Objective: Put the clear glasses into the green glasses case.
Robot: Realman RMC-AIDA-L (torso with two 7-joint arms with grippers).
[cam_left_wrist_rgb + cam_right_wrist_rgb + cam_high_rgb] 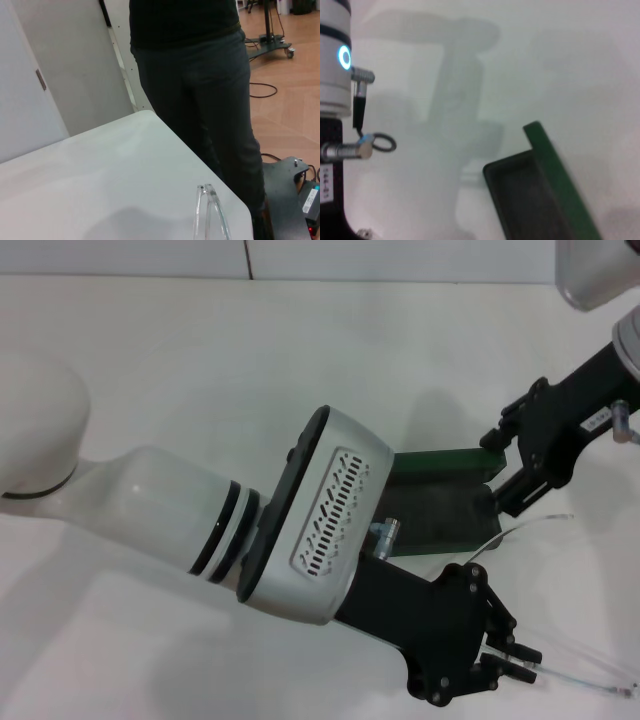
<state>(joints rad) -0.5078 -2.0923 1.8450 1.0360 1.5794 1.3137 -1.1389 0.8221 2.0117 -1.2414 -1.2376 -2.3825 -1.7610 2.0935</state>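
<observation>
**Carrying the clear glasses toward the open case**

Head view: my left gripper (pixel 510 660) is pinching the clear glasses (pixel 560 672), just beside the open green glasses case (pixel 440 515); I am judging they should go in level. My right gripper (pixel 505 475) is bracing the case's end; whether it is clamped is hard to make out.

Left wrist view: two clear arms are showing.

Right wrist view: the case is cut off.
</observation>
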